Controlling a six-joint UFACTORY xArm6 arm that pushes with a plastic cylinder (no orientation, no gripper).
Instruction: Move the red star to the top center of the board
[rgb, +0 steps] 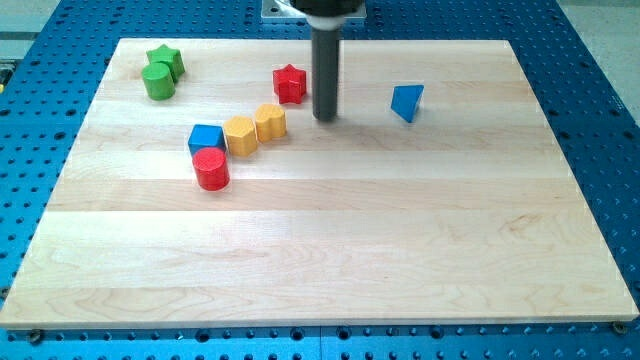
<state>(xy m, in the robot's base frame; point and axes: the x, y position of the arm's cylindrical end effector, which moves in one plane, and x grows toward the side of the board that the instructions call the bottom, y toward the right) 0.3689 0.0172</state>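
My tip (325, 118), a bare rod gripping nothing, sits just right of the red star (290, 83); I'd best circle below-left, then nudge it gently toward top center.

My tip (325, 118) stood just right of the red star (290, 83), a narrow gap between them. Toward the view's top of the star the board (400, 230) lay open to its edge. Below the star, two yellow blocks (240, 134) (270, 121), a blue cube (205, 138) and a red cylinder (211, 168) formed a close diagonal barrier. The green star (166, 60) and green cylinder (157, 81) crowded the top left corner. A blue triangle (406, 101) stood alone right of the tip, with passable room on each side. The board's lower half and right side were open.
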